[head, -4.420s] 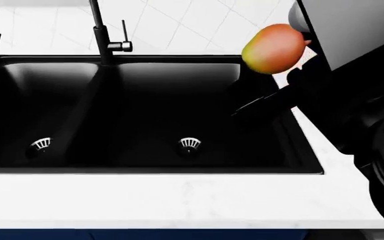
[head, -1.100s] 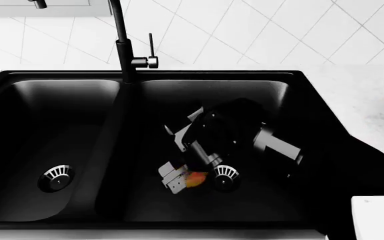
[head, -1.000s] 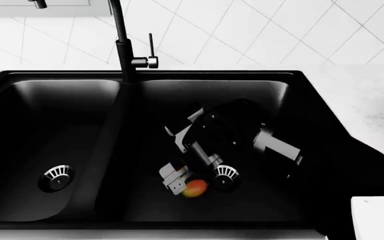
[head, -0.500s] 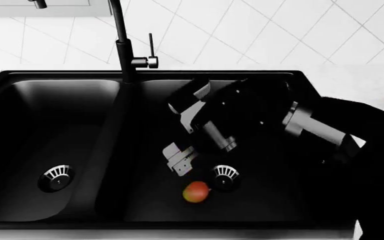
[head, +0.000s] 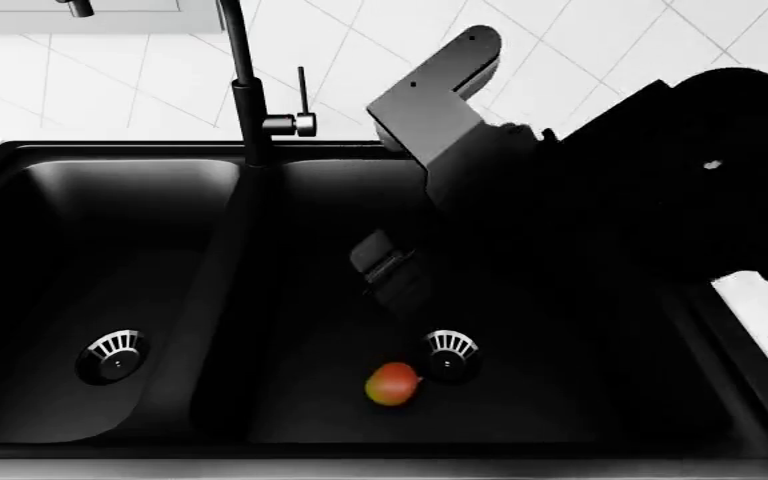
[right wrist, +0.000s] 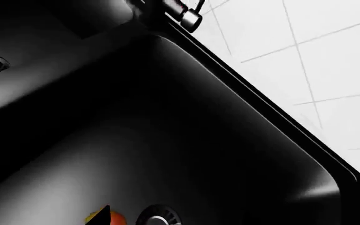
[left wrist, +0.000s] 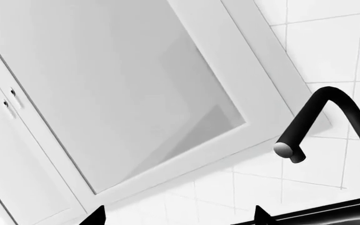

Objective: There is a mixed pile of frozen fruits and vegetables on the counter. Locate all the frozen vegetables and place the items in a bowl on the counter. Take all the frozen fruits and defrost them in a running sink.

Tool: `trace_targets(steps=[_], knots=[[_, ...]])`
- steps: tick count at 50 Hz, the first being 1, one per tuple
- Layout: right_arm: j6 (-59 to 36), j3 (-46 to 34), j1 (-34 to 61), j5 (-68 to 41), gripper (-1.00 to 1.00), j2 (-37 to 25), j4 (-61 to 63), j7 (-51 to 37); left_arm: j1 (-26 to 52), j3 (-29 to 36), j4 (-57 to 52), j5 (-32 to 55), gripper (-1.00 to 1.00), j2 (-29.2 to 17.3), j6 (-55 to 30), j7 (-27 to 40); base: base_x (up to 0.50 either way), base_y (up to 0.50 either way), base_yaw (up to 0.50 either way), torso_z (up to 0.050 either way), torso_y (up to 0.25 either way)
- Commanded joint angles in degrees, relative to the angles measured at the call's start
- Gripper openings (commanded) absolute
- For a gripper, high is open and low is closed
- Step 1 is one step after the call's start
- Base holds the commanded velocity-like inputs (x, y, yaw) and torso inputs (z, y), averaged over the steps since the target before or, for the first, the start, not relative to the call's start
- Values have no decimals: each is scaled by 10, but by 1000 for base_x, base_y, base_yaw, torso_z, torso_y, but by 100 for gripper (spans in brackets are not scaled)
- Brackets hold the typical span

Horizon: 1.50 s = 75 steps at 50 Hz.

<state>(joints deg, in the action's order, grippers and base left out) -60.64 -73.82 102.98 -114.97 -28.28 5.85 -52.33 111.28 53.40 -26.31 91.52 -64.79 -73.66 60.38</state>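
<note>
Mango-like fruit [head: 391, 384] on floor of sink [head: 144, 300] right basin, just beside drain [head: 451, 346]; right pincer [head: 387, 272] above it, empty, opening unclear; left pincer's state cannot be told.

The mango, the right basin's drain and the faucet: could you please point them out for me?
mango [head: 392, 385], head view, middle of the fruit.
right basin's drain [head: 451, 346], head view, silver strainer.
faucet [head: 245, 95], head view, upright black stem.

Oval red-orange-yellow mango-like fruit [head: 391, 384] lying on the floor of the right basin of the black matte double-basin sink [head: 157, 300], just beside the round silver drain [head: 451, 346]; a sliver of it shows in the right wrist view [right wrist: 95, 217]
</note>
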Motion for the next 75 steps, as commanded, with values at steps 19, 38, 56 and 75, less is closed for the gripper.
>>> trace_targets(steps=[19, 38, 56, 75], knots=[[197, 174, -111, 106, 100, -231, 356, -54, -6, -6, -8, -11, 100, -4, 14, -17, 0, 0, 0, 0, 0], [204, 193, -80, 34, 100, -267, 408, -104, -6, -7, -8, -6, 100, -2, 13, -10, 0, 0, 0, 0, 0], [212, 218, -37, -34, 100, -308, 455, -149, -13, -6, -10, -8, 100, -1, 19, -8, 0, 23, 0, 0, 0], [189, 208, -33, -34, 100, -304, 464, -161, -14, -8, -8, -10, 100, -3, 19, -11, -20, 500, 0, 0, 0]])
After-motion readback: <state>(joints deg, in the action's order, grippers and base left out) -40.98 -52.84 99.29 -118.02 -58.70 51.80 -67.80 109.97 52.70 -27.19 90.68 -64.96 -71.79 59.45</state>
